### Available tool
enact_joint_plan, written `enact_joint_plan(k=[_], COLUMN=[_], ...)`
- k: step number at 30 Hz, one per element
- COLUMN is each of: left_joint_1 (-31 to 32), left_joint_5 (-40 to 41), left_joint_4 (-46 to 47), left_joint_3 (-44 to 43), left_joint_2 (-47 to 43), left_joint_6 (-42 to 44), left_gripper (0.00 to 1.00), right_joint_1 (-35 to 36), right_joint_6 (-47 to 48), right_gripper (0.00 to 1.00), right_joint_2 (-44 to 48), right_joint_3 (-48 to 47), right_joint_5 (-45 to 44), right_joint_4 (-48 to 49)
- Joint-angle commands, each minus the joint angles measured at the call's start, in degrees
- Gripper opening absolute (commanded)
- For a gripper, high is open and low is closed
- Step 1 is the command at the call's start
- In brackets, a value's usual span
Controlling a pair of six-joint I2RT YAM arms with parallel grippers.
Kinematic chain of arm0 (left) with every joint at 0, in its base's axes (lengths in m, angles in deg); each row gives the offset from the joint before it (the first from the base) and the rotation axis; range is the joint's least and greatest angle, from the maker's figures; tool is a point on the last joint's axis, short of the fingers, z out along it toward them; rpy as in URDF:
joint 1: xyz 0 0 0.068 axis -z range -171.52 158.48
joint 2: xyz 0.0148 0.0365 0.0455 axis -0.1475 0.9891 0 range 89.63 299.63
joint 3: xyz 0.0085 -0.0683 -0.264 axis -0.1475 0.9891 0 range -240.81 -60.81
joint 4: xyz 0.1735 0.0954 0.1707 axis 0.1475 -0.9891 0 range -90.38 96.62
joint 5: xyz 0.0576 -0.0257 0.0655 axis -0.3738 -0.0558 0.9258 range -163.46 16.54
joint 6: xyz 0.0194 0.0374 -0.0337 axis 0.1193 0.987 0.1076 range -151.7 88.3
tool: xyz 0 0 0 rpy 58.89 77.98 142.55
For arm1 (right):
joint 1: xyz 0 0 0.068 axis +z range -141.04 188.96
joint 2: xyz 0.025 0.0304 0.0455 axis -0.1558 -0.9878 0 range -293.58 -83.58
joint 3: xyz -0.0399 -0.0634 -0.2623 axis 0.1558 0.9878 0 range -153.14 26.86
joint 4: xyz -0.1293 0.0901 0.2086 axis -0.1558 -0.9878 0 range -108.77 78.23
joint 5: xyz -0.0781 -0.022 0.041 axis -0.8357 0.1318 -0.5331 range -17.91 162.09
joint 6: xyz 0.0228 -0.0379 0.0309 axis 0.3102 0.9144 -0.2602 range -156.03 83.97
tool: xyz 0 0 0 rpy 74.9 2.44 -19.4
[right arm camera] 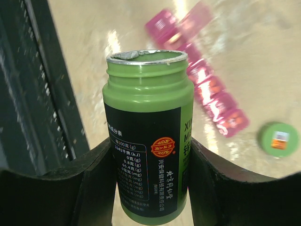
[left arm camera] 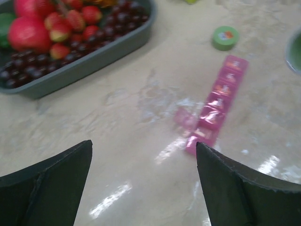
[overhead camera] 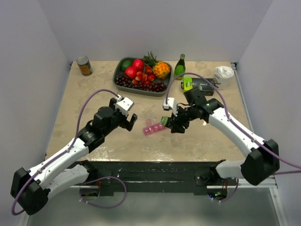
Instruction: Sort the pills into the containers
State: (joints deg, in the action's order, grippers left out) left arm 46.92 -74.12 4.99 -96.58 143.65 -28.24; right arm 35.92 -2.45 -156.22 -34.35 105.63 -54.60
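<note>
The pink pill organizer (overhead camera: 152,127) lies flat in the middle of the table (overhead camera: 94,94), between the two arms; one lid near its end is flipped out sideways. The left gripper (left arm camera: 143,160) hangs just left of it, fingers spread wide and holding nothing. The right gripper (overhead camera: 175,123) is clamped on an uncapped green bottle (right arm camera: 148,136), its mouth towards the organizer. The green cap (left arm camera: 225,37) sits on the table beyond the strip's far end; the fruit tray (left arm camera: 94,59) is further back.
</note>
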Motion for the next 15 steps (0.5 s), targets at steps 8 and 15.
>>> enact_joint_plan(k=[8,15], left_joint_1=[-1.8,-1.8], left_joint_5=[28.3,30.0], left_joint_4=[-9.8,-9.3], left_joint_3=[2.4,2.5], left_joint_2=[-11.4,-13.3], left_joint_6=[1.4,1.2], left_gripper=[0.98,0.99], right_joint_1=[7.6,9.5], right_joint_6=[3.2,0.9], right_gripper=[0.00,0.00], right_joint_2=[-15.4,-22.4], right_joint_3=[-10.3,-14.2], right_joint_5=[-9.0,-12.4], right_joint_4=[-8.0,-9.9])
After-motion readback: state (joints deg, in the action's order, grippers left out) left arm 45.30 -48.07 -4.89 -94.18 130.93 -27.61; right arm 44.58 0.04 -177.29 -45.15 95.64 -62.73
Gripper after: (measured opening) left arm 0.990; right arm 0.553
